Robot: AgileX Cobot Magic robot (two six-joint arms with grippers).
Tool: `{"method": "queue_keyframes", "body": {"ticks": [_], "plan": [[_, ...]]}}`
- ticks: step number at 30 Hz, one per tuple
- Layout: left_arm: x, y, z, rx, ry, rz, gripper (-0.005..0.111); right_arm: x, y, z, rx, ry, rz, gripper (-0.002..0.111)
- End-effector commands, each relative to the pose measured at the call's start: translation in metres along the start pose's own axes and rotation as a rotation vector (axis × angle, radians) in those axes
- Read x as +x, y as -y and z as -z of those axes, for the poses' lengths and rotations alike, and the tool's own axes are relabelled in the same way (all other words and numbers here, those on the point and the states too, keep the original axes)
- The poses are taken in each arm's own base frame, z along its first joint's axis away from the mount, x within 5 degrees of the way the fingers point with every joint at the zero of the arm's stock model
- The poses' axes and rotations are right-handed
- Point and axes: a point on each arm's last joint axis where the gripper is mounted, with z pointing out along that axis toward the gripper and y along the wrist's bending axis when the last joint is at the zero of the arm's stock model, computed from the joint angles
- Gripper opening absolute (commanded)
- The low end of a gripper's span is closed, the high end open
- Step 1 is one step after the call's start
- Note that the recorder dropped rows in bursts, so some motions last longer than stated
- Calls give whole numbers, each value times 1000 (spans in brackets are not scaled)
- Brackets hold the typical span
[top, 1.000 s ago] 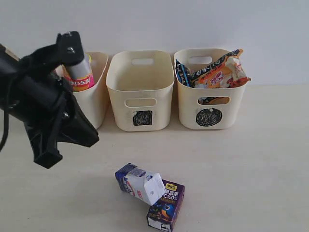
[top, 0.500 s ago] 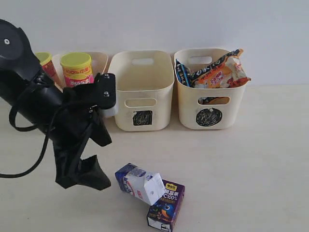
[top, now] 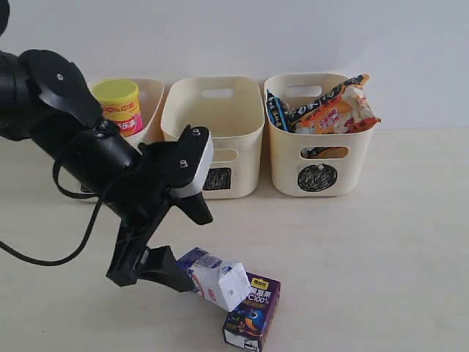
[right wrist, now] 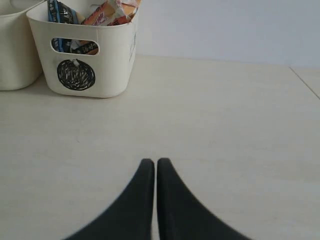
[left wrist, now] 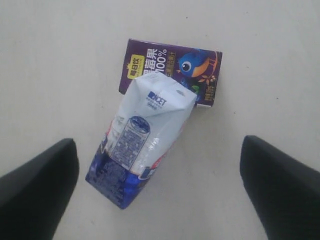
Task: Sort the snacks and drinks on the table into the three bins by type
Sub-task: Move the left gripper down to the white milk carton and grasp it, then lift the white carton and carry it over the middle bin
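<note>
Cream plastic tubs stand in a row at the back of the table (top: 381,249), three alike. The left bin (top: 149,132) holds a chip can (top: 119,103) with a yellow-lime lid, standing upright; the bin's front mark is hidden behind the black arm. The middle bin (top: 212,125) carries a scribbled black square and shows nothing inside from this angle. The right bin (top: 319,158), marked with a circle, is stuffed with an orange foil bag (top: 337,110) and a blue-black foil bag (top: 277,110), both poking above the rim.

Both drinks lie on the table near its front edge, well apart from the bins. The purple-and-white gable-top carton (top: 216,279) is on its side, its gable end resting on the edge of the dark purple juice box (top: 251,315), which lies flat with the parrot picture facing up (the two clearly touch).

The left gripper (top: 194,251) is low over the gable-top carton with its jaws spread wide. In the left wrist view one finger sits on each side of the carton with bare table between finger and carton, so it grips nothing. The right gripper (right wrist: 156,170) has its fingers pressed together on nothing, over bare table, with the circle-marked bin off ahead of it.
</note>
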Motion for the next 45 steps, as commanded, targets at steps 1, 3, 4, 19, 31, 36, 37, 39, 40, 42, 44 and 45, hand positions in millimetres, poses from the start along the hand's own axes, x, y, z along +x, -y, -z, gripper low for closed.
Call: {"method": "queue_keyframes", "body": {"ticks": [1,3,4,19,31,36,37,39,40,42,44,45], "plan": [[-1,-5,-12,65,12,4,81,1,0,0,4,7,3,0],[1,-7,-17,87,9,7,81,1,0,0,4,7,3,0],[2,-8,-19,98,8,10,81,1,0,0,4,7,3,0],[-1,-11,-63,104,-39,-64,81,1,0,0,4,7,3,0],[12,-18,-81,140,-111,-105,37,1,0,0,4,7,3,0],[13,-17,-79,141,-139,-119,4,1,0,0,4,7,3,0],[13,-18,-78,138,-138,-118,4,1,0,0,4,7,3,0],[9,-18,-72,122,-133,-118,4,1,0,0,4,7,3,0],[7,-18,-67,110,-130,-118,4,1,0,0,4,7,3,0],[1,-19,-57,81,-121,-114,4,1,0,0,4,7,3,0],[-5,-18,-45,50,-108,-113,4,1,0,0,4,7,3,0],[-9,-18,-38,31,-99,-105,4,1,0,0,4,7,3,0]]}}
